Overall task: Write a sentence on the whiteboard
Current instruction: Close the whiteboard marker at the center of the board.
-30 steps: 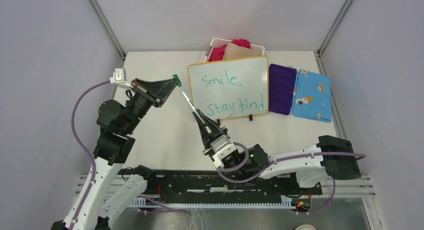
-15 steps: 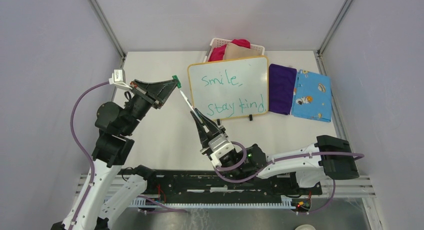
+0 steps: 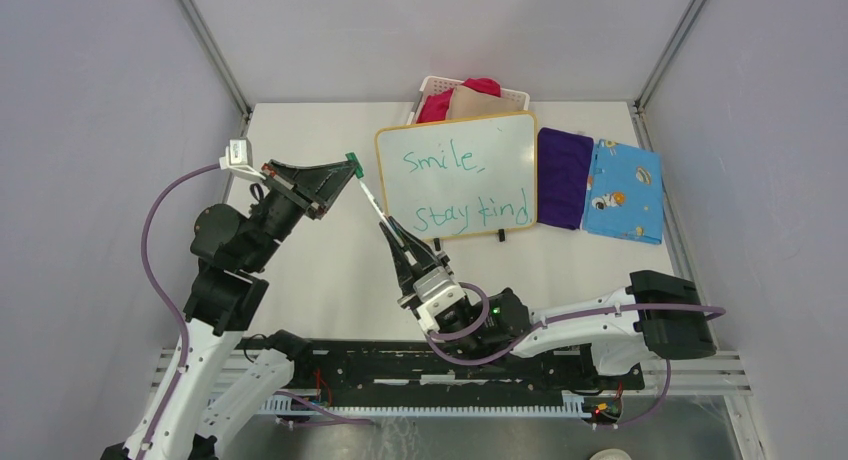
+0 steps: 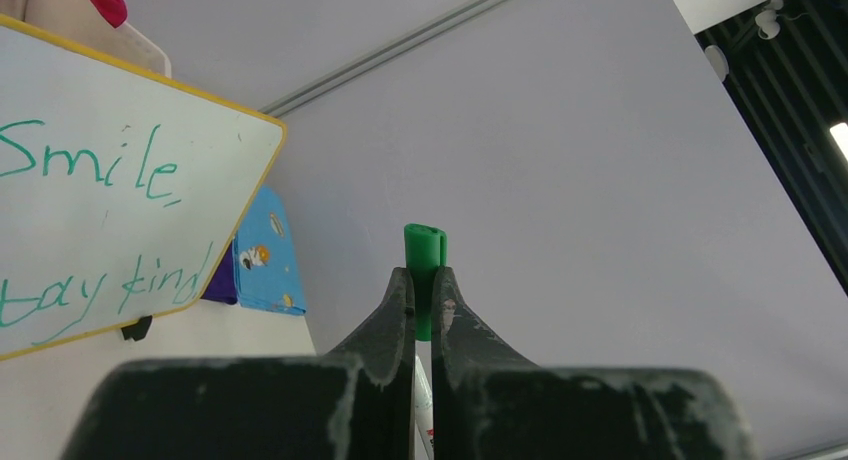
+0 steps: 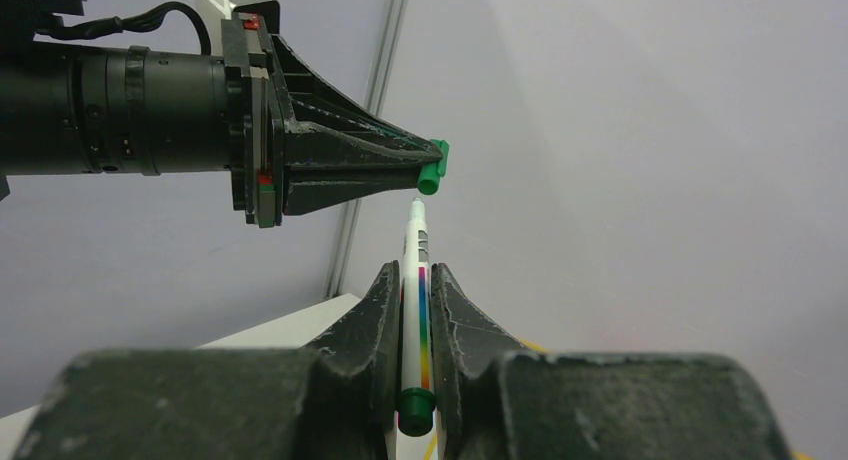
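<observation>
From above, we find the whiteboard (image 3: 455,175) at the far middle of the table (image 3: 320,270), the sentence (image 3: 440,161) written across it in green. At the left wrist, the left gripper (image 4: 421,280) is clamped on a green cap (image 4: 424,245). At the right wrist, the right gripper (image 5: 419,275) is clamped on the marker (image 5: 415,235), its tip just short of that cap.

White basket (image 3: 516,97), purple cloth (image 3: 564,177), blue patterned cloth (image 3: 622,190).

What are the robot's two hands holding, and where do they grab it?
The left gripper pinches a green cap around its middle. The right gripper holds the marker by its back half.
</observation>
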`<state>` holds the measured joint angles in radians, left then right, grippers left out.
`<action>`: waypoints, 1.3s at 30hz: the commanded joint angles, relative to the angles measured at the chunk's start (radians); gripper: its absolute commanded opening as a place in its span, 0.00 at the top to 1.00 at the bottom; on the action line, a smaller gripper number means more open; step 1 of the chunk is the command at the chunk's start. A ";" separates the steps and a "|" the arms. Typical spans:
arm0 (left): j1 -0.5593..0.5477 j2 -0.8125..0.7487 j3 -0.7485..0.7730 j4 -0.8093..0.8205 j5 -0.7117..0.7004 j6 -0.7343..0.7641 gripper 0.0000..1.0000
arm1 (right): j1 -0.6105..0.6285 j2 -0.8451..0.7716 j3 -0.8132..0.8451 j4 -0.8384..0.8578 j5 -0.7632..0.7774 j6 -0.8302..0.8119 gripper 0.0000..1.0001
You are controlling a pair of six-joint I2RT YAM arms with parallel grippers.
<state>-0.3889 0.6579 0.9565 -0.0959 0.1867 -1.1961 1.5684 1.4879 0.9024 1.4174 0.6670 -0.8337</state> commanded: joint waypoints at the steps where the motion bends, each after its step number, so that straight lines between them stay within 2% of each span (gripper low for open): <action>1: -0.005 -0.012 0.037 0.008 0.011 -0.001 0.98 | -0.005 0.001 0.047 0.052 0.017 0.006 1.00; 39: -0.008 -0.016 0.026 -0.004 0.011 0.025 0.98 | -0.008 0.006 0.067 0.069 0.017 0.007 1.00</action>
<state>-0.3904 0.6514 0.9565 -0.1047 0.1856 -1.1957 1.5631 1.5013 0.9222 1.4338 0.6853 -0.8341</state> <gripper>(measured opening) 0.048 0.164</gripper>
